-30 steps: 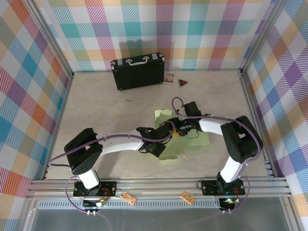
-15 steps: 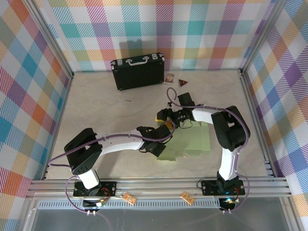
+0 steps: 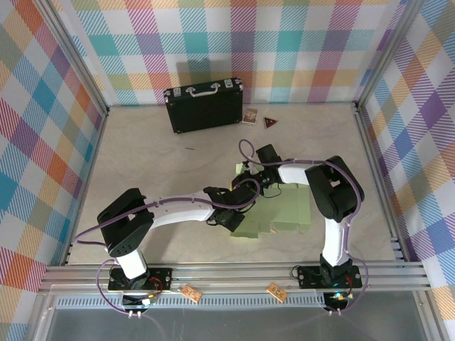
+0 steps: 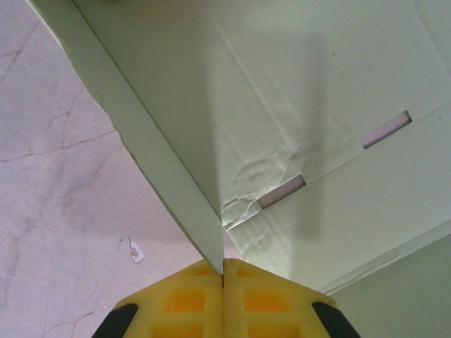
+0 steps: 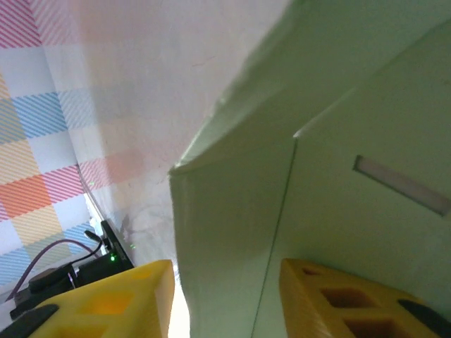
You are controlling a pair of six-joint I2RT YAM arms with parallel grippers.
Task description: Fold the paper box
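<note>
Paper box: pale green thin card cut-out, creased and slotted, lying mostly flat mid-way on pale marbled table. It sits between both arms, well apart from black hard case with metal handle by rear wall.

Left gripper at sheet's near-left edge. Its yellow fingers pressed together, pinching tip of raised flap.

Right gripper at far-left corner. Its fingers spread, upturned flap edge between them; contact unclear.

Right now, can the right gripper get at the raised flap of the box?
Probably yes. The flap of the paper box stands between the open fingers of the right gripper, with nothing in the way. The left gripper pinches the box by an edge.
</note>
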